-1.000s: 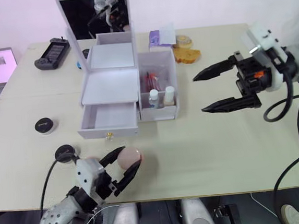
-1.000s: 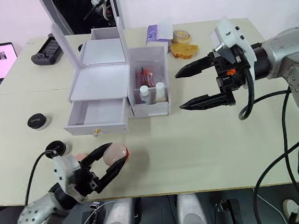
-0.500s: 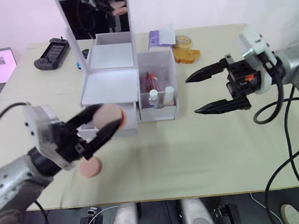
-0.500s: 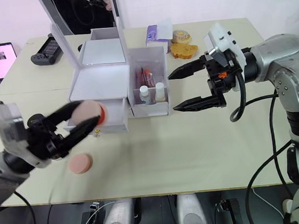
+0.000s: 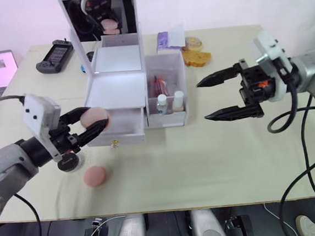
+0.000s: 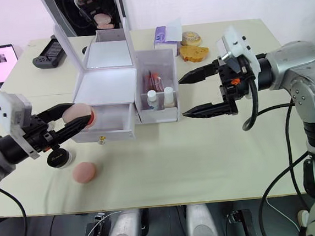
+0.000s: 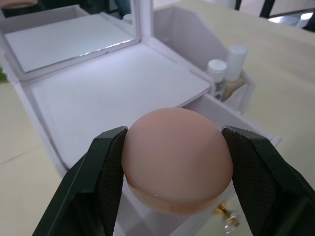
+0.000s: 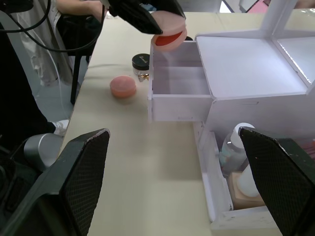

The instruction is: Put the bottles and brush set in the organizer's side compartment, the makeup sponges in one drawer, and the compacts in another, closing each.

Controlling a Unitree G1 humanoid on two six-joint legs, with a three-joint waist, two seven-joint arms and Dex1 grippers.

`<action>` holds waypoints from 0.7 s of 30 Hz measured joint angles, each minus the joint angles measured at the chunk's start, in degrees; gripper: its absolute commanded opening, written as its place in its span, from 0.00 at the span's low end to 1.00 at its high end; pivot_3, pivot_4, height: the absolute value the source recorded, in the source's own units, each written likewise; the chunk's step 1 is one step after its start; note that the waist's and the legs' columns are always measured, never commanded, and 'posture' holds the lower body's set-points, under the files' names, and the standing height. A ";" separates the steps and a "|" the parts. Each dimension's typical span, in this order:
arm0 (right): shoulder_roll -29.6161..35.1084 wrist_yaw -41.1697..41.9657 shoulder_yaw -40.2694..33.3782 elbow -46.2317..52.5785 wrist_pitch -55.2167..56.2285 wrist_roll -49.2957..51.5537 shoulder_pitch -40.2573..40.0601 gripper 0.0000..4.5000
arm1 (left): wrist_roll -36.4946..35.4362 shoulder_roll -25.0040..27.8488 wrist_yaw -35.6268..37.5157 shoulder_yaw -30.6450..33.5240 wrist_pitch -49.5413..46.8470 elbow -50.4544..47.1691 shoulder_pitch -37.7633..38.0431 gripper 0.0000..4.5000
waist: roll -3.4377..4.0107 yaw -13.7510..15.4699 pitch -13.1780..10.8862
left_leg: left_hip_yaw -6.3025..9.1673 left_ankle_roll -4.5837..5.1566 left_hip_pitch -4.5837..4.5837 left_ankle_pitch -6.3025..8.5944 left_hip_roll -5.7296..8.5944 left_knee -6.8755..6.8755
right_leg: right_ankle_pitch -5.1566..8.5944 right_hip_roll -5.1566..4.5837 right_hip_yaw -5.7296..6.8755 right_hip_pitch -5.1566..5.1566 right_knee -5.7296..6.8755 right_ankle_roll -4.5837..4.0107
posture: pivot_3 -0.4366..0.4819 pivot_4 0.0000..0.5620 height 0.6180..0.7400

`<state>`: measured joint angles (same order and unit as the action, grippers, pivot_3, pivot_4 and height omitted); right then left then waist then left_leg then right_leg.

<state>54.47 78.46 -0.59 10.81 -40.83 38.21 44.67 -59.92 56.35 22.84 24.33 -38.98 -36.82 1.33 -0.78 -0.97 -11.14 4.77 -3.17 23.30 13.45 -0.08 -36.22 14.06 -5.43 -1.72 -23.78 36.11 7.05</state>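
Beige counter [image 5: 205, 163] carried all items. Organizer [image 5: 123, 90]: white, mirror lid upright, lower drawer [image 5: 117, 123] pulled out and apparently empty, ready to receive. Side compartment [image 5: 167, 98]: held two white-capped bottles [image 5: 170, 102] in front and the pink-handled brush set [image 5: 159, 86] behind. Right tool [image 5: 222, 96]: spread wide, grasping nothing, hovering beside the compartment. Left tool [image 5: 90, 125]: clenched on one makeup sponge [image 5: 95, 118] at the drawer's outer front corner, presumably for dropping in. Second sponge [image 5: 94, 176]: on the counter, near the drawer front. Compact [image 6: 56, 157]: beneath the left tool.
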 measured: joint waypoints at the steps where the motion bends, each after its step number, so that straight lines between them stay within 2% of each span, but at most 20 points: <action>1: 0.00 -0.17 -0.14 0.25 0.00 0.25 -0.02 1.00 | 0.94 -0.66 -0.09 -0.45 -0.02 0.10 -0.28 0.58 | 0.00 0.02 0.00 | 0.00 0.00 0.00 0.00 0.00 0.00 | 0.00 0.00 0.00 0.00 0.00 0.01 | 0.48 0.27 1.00; 21: 0.74 -1.87 -0.45 1.34 -0.66 1.51 -0.74 1.00 | 12.43 -9.03 0.79 -7.16 -0.51 2.86 -5.02 0.58 | 0.00 0.08 0.00 | 0.01 0.00 0.00 0.00 0.00 -0.01 | -0.05 0.00 0.00 0.01 0.00 0.08 | 0.48 0.27 1.00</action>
<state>55.21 76.59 -1.04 12.15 -41.50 39.71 43.94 -47.48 47.32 23.63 17.16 -39.49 -33.96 -3.69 -0.78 -0.89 -11.14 4.78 -3.17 23.30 13.45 -0.08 -36.23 14.02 -5.43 -1.72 -23.77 36.11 7.13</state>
